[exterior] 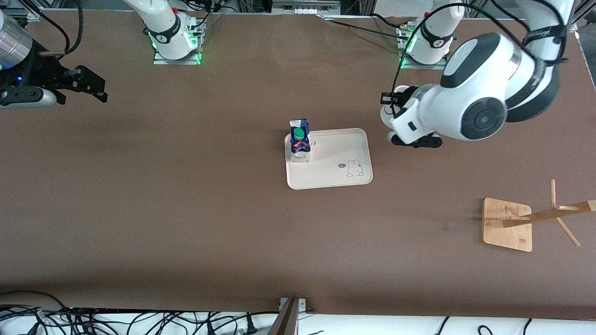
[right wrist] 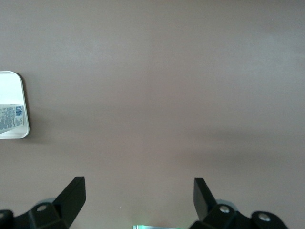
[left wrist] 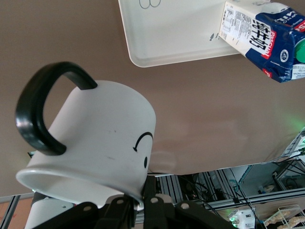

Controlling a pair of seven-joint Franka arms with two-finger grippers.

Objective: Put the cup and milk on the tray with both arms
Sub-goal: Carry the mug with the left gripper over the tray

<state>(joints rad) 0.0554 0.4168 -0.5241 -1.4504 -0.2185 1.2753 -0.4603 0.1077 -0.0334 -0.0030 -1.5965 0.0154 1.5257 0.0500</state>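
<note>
Left gripper (left wrist: pixel 138 202), fingers clamped together on the white rim of the cup (left wrist: pixel 95 143) (smooth white enamel, smiley face, loop handle), holds it tilted in the air over bare brown table (exterior: pixel 186 209) just off the tray's (exterior: pixel 335 179) edge toward the left arm's end. The milk (exterior: pixel 299 139), a glossy gable-top carton with round green cap, stands upright in the cream, round-cornered tray's corner toward the right arm's base; the rest of the tray is open. Right gripper (right wrist: pixel 138 198) waits, fingers wide apart, over the table's right-arm end; a bamboo stand (exterior: pixel 507 224) sits well apart.

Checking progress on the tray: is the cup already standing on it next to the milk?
No. Only the milk stands on the tray; the cup is held at its rim by the left gripper, above bare table.
</note>
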